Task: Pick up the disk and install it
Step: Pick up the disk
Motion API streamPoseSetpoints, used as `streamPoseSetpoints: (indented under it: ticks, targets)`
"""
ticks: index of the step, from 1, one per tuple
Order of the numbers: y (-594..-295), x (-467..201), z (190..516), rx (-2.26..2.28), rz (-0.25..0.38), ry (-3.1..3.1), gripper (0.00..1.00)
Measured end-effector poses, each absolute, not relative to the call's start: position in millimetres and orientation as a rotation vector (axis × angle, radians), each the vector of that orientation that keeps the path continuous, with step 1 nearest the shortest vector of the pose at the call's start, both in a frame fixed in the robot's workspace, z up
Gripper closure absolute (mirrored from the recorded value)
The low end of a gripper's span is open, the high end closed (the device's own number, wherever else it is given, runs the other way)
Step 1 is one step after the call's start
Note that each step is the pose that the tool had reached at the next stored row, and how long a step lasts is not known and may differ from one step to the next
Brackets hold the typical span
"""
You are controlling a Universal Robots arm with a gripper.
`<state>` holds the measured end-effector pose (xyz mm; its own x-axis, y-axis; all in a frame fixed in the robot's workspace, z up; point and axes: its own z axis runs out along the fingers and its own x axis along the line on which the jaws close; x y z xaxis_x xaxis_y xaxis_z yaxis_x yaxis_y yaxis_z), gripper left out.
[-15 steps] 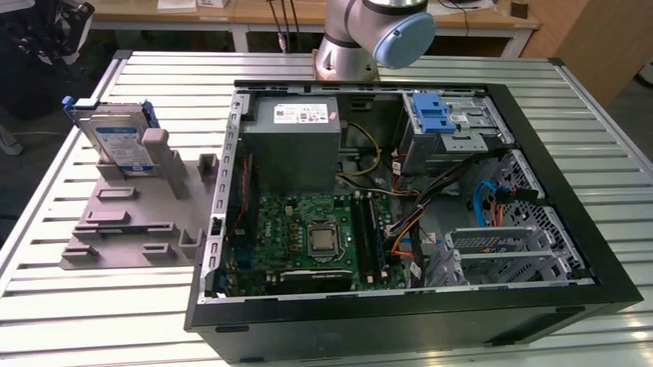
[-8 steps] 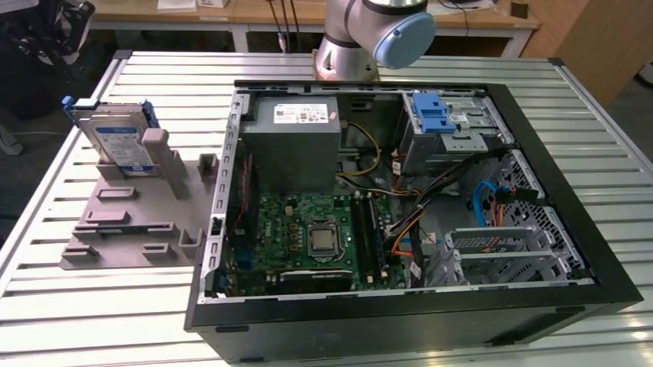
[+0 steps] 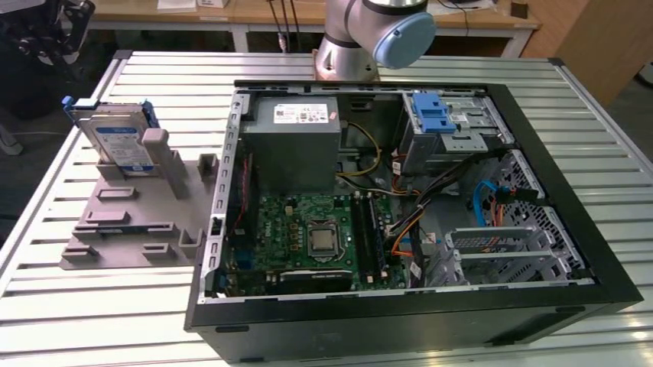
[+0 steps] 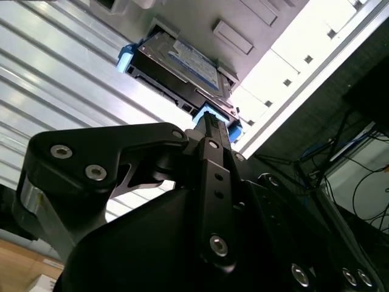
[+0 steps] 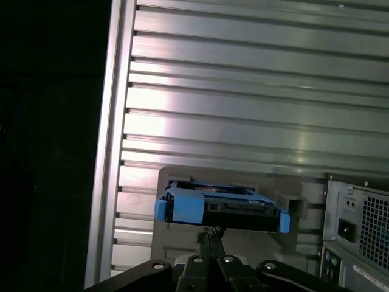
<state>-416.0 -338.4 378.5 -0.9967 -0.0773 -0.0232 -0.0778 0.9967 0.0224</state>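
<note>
The disk [image 3: 115,141], silver-grey with a blue-and-white label and blue rails, stands on edge in a grey holder [image 3: 128,222] at the exterior view's left, beside the open computer case [image 3: 597,260]. In both wrist views the disk [image 4: 182,64] [image 5: 222,208] lies beyond the fingertips with a gap between. My black gripper [image 5: 209,236] [image 4: 209,121] points at it, its fingers drawn together with nothing between them.
The robot base [image 3: 347,46] stands behind the case. Inside are a grey power supply [image 3: 294,145], a green motherboard [image 3: 306,237], loose cables, a bright blue latch [image 3: 433,116] and a metal drive cage [image 3: 500,248]. The slatted table edge [image 5: 106,152] drops off beside the holder.
</note>
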Motion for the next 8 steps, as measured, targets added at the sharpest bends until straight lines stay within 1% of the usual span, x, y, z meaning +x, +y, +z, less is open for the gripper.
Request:
streamPoseSetpoints:
  ticks: [8]
  targets:
    - [-338.5, -416.0, 378.5, -0.208, 0.037, 3.113, 0.89]
